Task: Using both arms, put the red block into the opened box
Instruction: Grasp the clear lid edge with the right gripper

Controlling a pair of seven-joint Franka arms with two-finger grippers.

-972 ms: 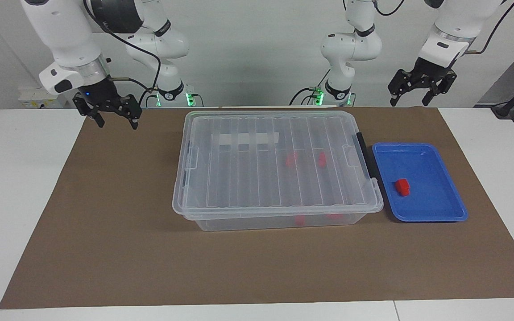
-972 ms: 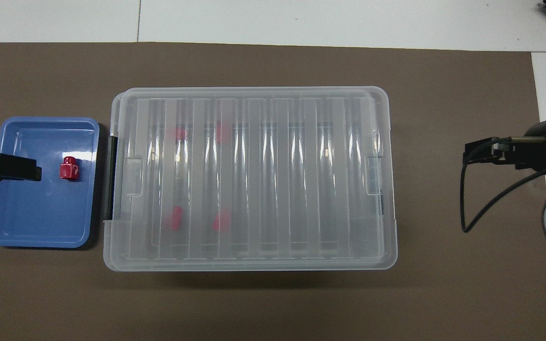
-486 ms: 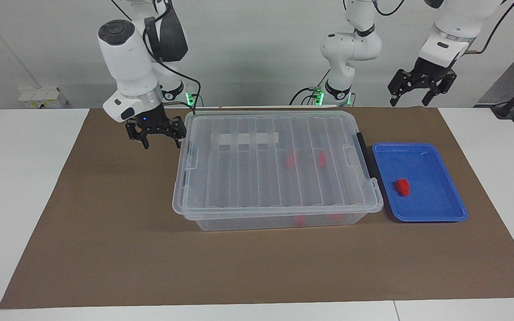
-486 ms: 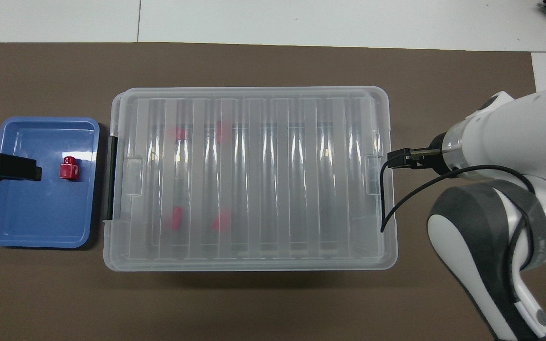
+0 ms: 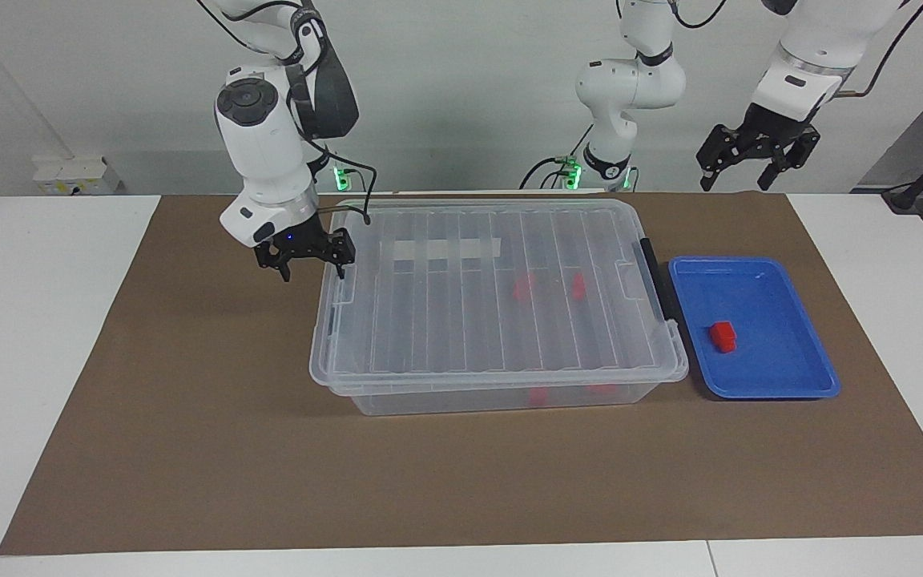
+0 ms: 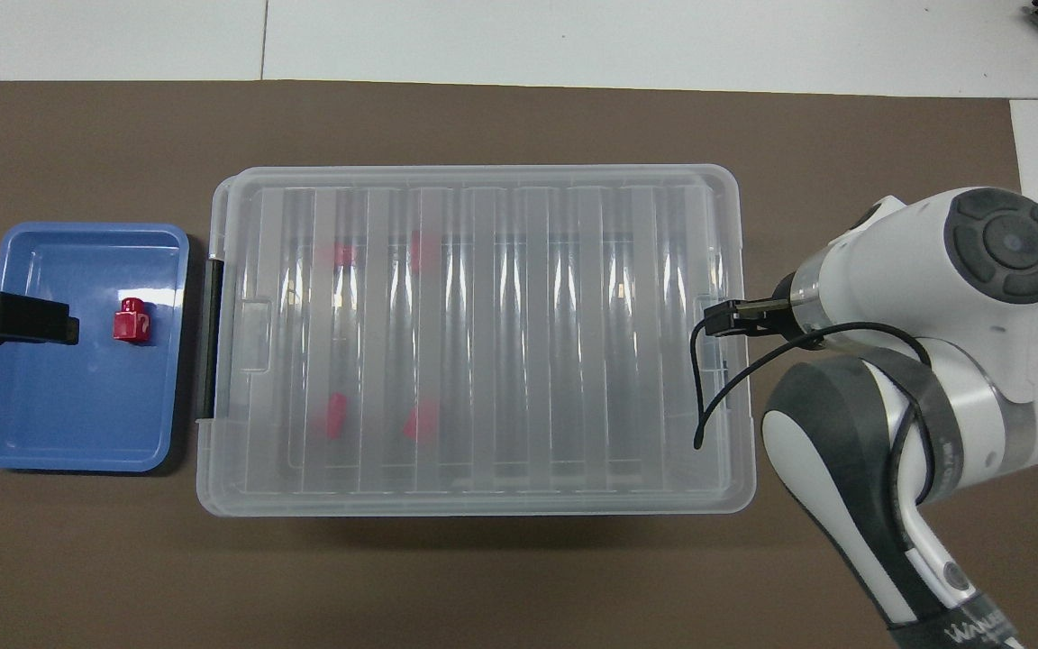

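Observation:
The red block (image 5: 723, 336) (image 6: 132, 321) lies in a shallow blue tray (image 5: 798, 385) (image 6: 68, 433). Beside the tray stands the clear box (image 5: 461, 320) (image 6: 483, 342), with its ribbed lid lying flat on it. Four more red blocks (image 5: 523, 287) show blurred through the lid. My right gripper (image 5: 311, 270) is open and hangs over the box's end rim at the right arm's end. One finger is above the lid's edge and the other is above the mat. In the overhead view its own wrist hides only part of it. My left gripper (image 5: 754, 167) (image 6: 28, 322) waits open, raised over the tray's end of the table.
A brown mat (image 5: 189, 417) covers the middle of the white table. The box has a black handle (image 5: 654, 276) on the end that faces the tray. A black cable (image 6: 708, 397) from the right wrist loops over the lid's corner.
The right arm has swung in from the mat's end to the box's end and come lower. The left arm, the box, the tray and the blocks have not moved.

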